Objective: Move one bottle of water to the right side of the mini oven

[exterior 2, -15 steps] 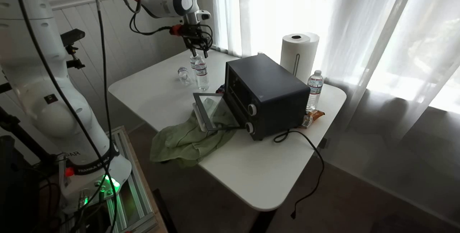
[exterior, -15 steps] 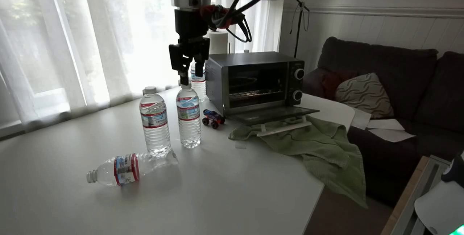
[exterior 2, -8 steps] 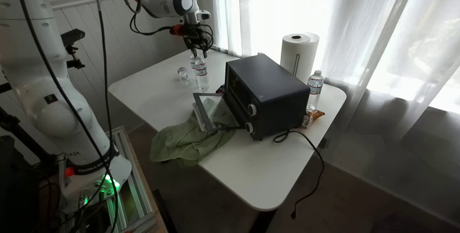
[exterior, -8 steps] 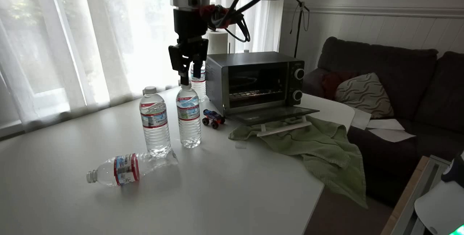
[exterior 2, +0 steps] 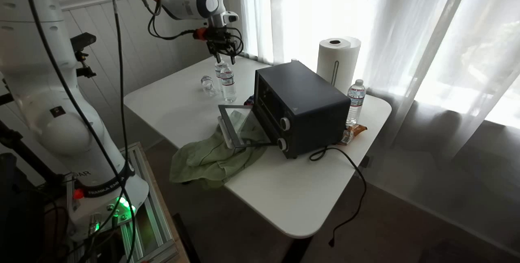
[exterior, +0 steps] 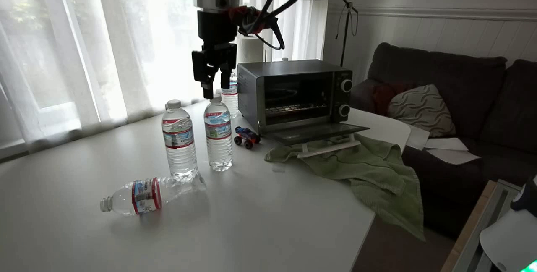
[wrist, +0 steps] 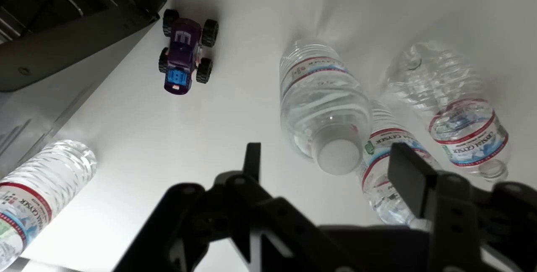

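- Sheer curtains (exterior: 138,32), bright with light, back the white table (exterior: 268,221) I am working over.
- My gripper (exterior: 216,90) hovers in both exterior views, its fingers (wrist: 252,158) spread apart.
- Below it stands the bottle of water (exterior: 218,133), upright on the table; from the wrist I see its white cap (wrist: 339,155) between the fingers, and its red-edged label (wrist: 312,70) is too foreshortened to read in full.
- Just beside it is a second upright bottle (exterior: 178,142), "GEYSER" legible from the wrist.
- A lying bottle (wrist: 451,112) gives me "CRYSTAL GEYSER" plainly.
- Nearby, the mini oven (exterior 2: 304,104) has its glass door (exterior: 323,132) down over a green towel (exterior 2: 219,161); a toy truck (wrist: 182,49) sits near.
- Another bottle (exterior: 230,100) stands beside the oven wall away from the dials (exterior: 346,86), and a further bottle (exterior 2: 356,102) by its rear, near the dial side.
- On my arm's base (exterior 2: 106,191) I can read "FRANKA".
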`<state>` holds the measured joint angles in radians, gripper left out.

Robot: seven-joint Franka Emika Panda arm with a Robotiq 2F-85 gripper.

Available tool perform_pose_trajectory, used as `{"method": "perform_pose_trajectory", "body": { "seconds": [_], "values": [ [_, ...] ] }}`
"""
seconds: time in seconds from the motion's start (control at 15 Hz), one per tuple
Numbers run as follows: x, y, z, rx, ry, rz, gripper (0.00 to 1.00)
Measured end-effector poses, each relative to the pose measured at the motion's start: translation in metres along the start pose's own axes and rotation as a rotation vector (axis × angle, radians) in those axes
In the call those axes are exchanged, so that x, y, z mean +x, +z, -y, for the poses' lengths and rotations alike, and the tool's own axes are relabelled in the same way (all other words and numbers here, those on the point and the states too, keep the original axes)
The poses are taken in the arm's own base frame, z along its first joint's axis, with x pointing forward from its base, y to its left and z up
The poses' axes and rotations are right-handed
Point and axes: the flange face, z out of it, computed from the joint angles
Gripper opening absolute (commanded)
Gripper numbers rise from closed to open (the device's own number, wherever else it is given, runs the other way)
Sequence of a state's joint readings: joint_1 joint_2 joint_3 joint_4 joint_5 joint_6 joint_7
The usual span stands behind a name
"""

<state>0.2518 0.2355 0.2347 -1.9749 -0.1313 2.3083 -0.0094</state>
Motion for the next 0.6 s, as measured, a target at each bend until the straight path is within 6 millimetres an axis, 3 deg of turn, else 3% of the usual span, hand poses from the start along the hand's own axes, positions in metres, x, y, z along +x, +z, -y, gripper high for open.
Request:
{"method": "perform_pose_trajectory", "body": {
  "seconds": [0.33,0.6],
  "values": [
    [0.001,0.008,0.001,0.030,-0.026,0.011,0.70],
    [0.005,0.016,0.001,0.037,-0.038,0.018,0.36]
  ]
}}
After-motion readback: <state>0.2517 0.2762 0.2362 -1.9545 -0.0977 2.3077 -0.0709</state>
